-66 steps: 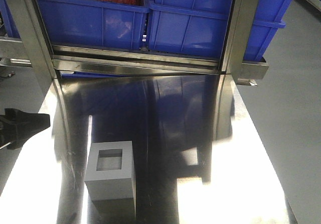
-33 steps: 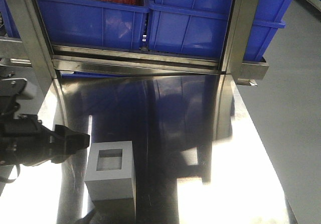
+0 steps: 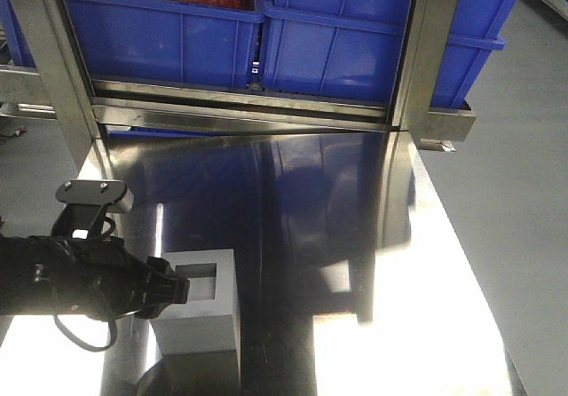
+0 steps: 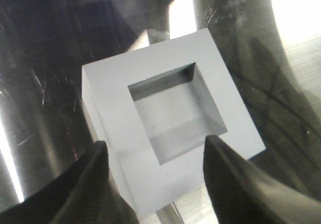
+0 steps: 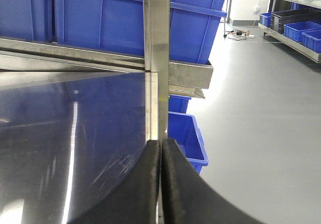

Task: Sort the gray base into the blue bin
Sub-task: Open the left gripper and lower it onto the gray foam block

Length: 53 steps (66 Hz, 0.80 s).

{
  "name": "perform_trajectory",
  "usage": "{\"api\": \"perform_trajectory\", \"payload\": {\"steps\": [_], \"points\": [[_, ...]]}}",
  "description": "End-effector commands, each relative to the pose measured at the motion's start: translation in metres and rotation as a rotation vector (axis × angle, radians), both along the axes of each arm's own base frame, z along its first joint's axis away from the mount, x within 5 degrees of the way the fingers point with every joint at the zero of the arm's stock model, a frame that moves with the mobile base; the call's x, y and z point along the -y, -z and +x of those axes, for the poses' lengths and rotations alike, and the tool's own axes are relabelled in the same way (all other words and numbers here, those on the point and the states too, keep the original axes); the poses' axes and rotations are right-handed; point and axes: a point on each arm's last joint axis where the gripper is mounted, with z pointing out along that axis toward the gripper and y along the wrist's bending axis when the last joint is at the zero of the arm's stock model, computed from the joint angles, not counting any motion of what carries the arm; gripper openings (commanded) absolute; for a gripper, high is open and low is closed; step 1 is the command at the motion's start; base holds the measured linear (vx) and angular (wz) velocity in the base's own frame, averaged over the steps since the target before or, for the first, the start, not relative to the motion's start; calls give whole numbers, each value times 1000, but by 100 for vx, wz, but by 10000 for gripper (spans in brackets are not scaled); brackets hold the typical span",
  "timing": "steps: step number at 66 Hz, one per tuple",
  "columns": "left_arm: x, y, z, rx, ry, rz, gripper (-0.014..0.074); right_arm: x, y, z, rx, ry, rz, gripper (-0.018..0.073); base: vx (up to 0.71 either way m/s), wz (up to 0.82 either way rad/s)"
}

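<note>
Front view: the gray base (image 3: 202, 312) stands near-left on the steel surface (image 3: 355, 236), recess up and close to the left edge. The left tool (image 3: 170, 288) reaches in from the left, level with the block's upper left edge. Open steel runs from the block to the right edge and back to the far shelf rail. The blue bin (image 3: 346, 45) sits on the far shelf, right of a second blue tub (image 3: 160, 36).

Left wrist view: the tool (image 4: 156, 143) is spread, with fingers (image 4: 95, 184) either side of the block's (image 4: 170, 123) near corner. Whether they touch it cannot be told.

Right wrist view: the right tool (image 5: 160, 151) is pressed together over the surface's right edge, in line with a steel upright (image 5: 155, 58). Gray floor (image 5: 261, 133) lies to the right.
</note>
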Motion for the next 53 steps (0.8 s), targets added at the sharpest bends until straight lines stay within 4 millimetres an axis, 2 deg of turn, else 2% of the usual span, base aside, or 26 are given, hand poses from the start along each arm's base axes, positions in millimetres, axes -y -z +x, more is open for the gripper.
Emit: {"api": "perform_trajectory", "payload": {"steps": [1,23,31,39,53], "points": [[7,-13,8,77,-34,-46,409,0,-2,0,71,0,-11,-9,0,0],[11,5,19,45,-70,-35,406,0,-2,0,71,0,-11,-9,0,0],[12,12,22,27,-70,-22,365,0,-2,0,71,0,-11,-9,0,0],[13,15,23,21,-68,-14,264,0,-2,0,71,0,-11,-9,0,0],[13,14,23,32,-72,-17,15,0,-2,0,71,0,-11,-9,0,0]]}}
